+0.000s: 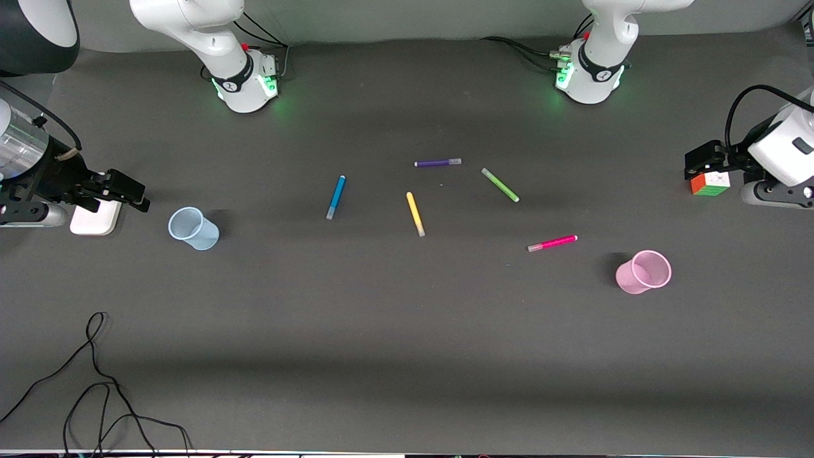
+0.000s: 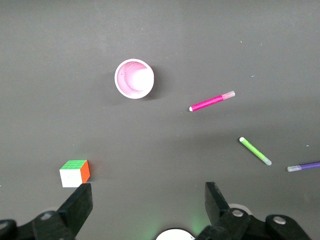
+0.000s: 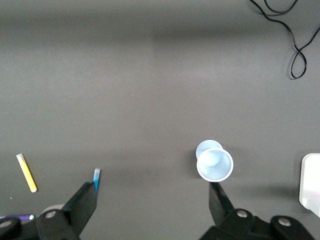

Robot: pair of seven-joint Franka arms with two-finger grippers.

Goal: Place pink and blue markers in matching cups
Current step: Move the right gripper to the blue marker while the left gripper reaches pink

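Observation:
The blue marker lies on the dark table near the middle, and shows partly in the right wrist view. The pale blue cup stands toward the right arm's end. The pink marker lies beside the pale pink cup toward the left arm's end; both show in the left wrist view, the marker apart from the cup. My right gripper is open and empty, up beside the blue cup. My left gripper is open and empty, over a colour cube.
A purple marker, a yellow marker and a green marker lie among the task markers. A colour cube sits under the left gripper. A white block lies under the right gripper. A black cable lies near the front edge.

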